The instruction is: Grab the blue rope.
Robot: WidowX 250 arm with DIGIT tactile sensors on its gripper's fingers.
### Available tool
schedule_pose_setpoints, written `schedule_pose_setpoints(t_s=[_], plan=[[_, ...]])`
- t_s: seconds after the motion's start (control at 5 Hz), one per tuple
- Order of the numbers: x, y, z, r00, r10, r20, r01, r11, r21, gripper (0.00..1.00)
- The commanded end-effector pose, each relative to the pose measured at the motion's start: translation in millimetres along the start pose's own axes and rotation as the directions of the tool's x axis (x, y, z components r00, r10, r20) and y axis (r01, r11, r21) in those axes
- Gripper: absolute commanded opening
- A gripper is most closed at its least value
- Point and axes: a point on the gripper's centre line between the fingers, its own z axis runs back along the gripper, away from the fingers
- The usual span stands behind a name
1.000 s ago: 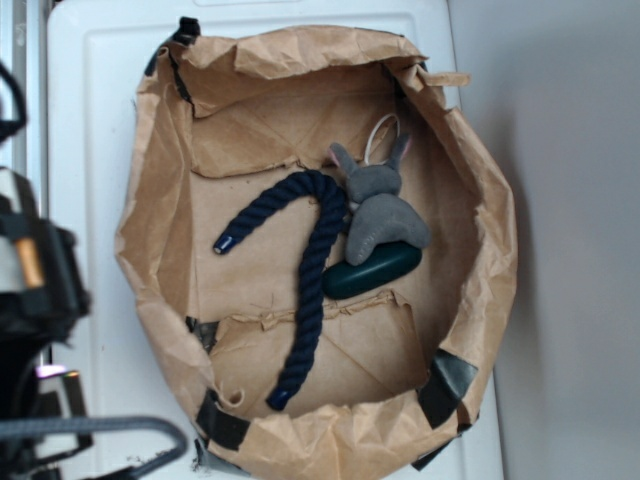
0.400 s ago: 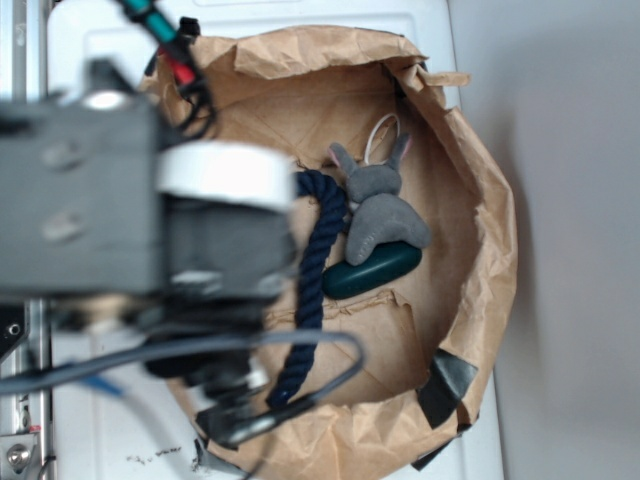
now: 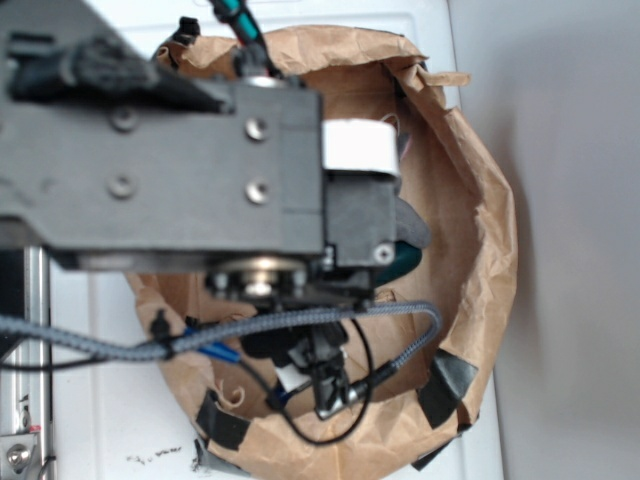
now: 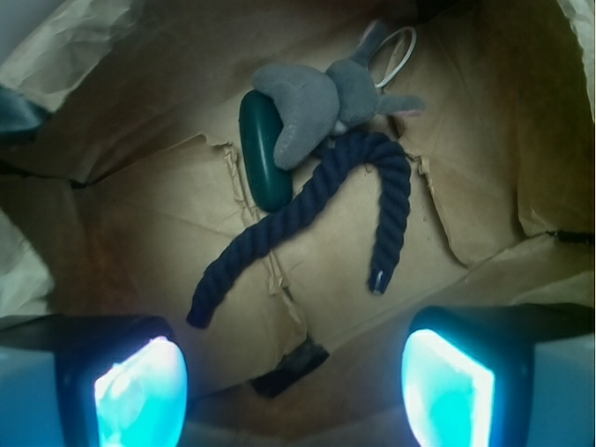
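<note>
Two glowing cyan fingertips (image 4: 140, 391) at the lower corners of the wrist view, far apart, end effector (image 4: 293, 391) spread wide and holding nothing. Between and above them, on the creased brown paper floor of the bag (image 4: 121, 233), the blue rope (image 4: 307, 200): one tip low and left, long arm rising diagonally to the right, bending over at the top, short arm dropping to a bound tip near centre right. Just left of the rope's upper stretch, a dark green oval object (image 4: 263, 154), touching the rope's side. Above the bend, a grey plush toy (image 4: 312, 98) lying partly over the green object and against the rope, its white loop (image 4: 400, 51) at upper right. In the exterior view, large grey arm housing (image 3: 170, 170) across the left and centre, hiding most of the bag's inside; grey braided cable (image 3: 300, 320) curving below it; crumpled bag wall (image 3: 480, 200) at right; white worktop (image 3: 110, 380) beneath; rope almost wholly hidden there.
</note>
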Motion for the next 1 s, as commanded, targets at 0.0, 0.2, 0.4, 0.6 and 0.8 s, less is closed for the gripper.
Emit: schedule_pose_setpoints(t_s=[0.0, 0.2, 0.4, 0.6, 0.8], plan=[[5.1, -3.5, 17.7, 0.998, -0.004, 0.058, 0.006, 0.999, -0.041, 1.0], [5.1, -3.5, 17.7, 0.998, -0.004, 0.058, 0.006, 0.999, -0.041, 1.0], [23.4, 1.2, 1.0, 0.995, 0.059, 0.077, -0.054, 0.997, -0.059, 1.0], [40.7, 0.8, -15.1, 0.986, 0.137, 0.091, -0.129, 0.988, -0.089, 1.0], [46.8, 3.7, -36.4, 0.959, 0.277, 0.054, -0.27, 0.956, -0.111, 1.0]])
